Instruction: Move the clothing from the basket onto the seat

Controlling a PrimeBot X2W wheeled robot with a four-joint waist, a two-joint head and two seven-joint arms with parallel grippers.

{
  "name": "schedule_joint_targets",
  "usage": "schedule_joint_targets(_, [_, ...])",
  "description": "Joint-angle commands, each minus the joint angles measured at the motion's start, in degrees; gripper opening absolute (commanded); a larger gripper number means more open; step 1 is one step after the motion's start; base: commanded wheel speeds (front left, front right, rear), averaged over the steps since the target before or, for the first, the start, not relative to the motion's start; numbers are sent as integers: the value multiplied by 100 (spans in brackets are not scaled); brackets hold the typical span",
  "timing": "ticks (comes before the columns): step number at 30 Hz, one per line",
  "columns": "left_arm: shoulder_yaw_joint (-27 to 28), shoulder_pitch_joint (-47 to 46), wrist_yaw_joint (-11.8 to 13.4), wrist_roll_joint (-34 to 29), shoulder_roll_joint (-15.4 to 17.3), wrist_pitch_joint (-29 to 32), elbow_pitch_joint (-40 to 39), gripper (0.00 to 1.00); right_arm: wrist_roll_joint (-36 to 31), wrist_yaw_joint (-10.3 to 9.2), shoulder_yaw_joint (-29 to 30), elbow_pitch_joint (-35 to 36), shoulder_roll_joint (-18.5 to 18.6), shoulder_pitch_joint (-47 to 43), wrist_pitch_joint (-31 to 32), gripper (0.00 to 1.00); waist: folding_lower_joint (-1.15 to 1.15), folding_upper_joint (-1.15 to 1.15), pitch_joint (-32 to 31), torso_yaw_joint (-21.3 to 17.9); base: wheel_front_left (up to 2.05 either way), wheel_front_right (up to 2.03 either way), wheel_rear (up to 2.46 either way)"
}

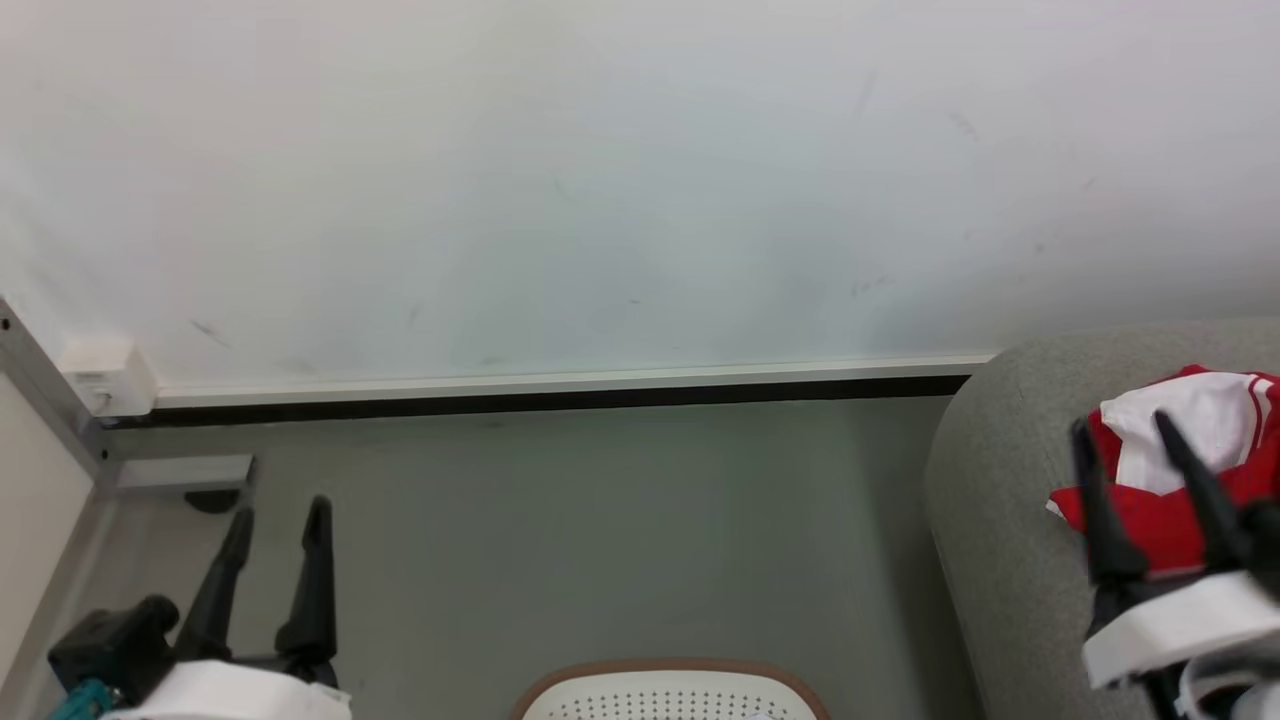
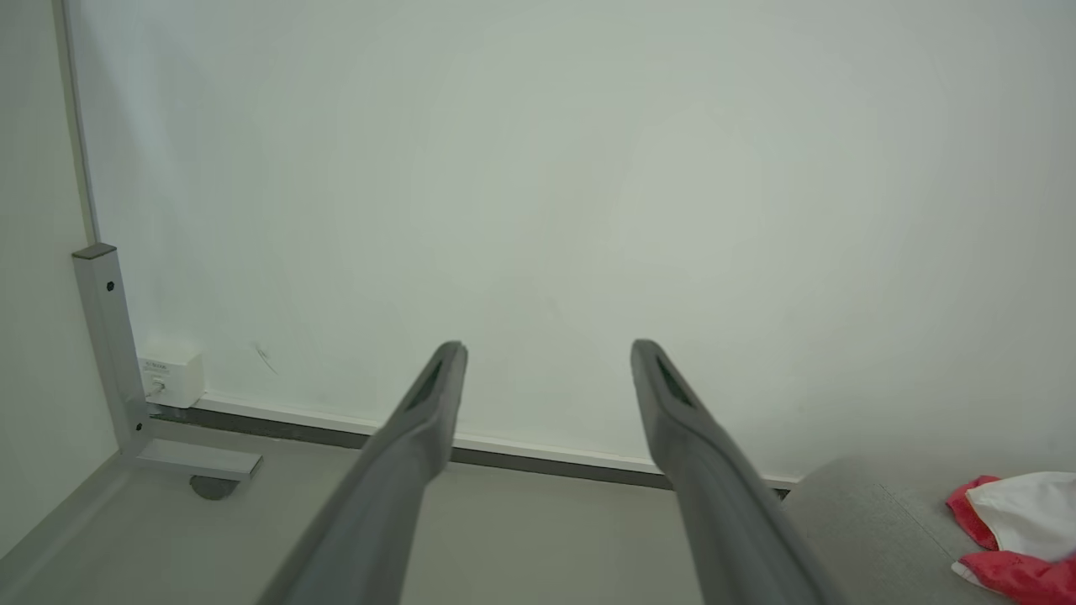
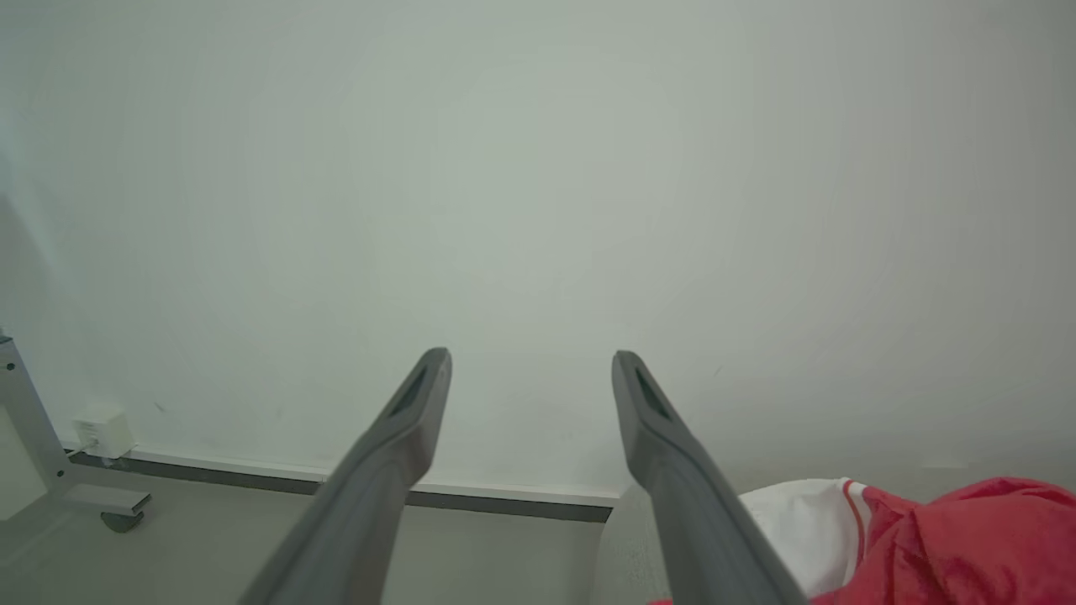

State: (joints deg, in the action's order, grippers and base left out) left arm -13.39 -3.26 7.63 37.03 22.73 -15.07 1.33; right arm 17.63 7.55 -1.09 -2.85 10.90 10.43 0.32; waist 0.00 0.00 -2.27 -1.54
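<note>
Clothing (image 1: 1190, 470) lies on the seat (image 1: 1000, 480) close by the right gripper (image 1: 1122, 428), spread wide and empty like the left gripper (image 1: 280, 508), so the drop looks done and next likely comes a reach down into the basket (image 1: 660, 665).

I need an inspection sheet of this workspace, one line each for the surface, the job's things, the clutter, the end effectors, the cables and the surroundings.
Surface: grey floor, bare between the basket and the wall.
Job's things: red and white clothing lies on the light-grey seat; the basket is at the head view's bottom edge, and its contents cannot be judged.
Clutter: nothing seen.
End effectors: left end effector is open and empty over the floor; right end effector is open and empty, in front of the clothing.
Cables: a teal cable at the left gripper's wrist.
Surroundings: white wall with a baseboard; a grey metal frame on a caster; a small white box at the wall's foot.
</note>
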Motion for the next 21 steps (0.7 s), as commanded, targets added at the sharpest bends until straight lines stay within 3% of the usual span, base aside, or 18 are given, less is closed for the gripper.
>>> schedule_joint_targets(1, [102,145,-11,-118,-75,-7,-11,100,-32,-13,-64,-56,-110,-208,-165,100,0,0,5,29,0,0,0])
schedule_joint_targets(10, [507,500,-390,-728,-569,-7,238,100,-398,-13,-408,-565,-603,-791,-1116,100,0,0,26,84,0,0,0])
schedule_joint_targets(21, [763,501,-805,-1205,-948,-7,575,100,-562,-13,-541,-894,-798,-714,-1404,100,0,0,12,-6,0,0,0])
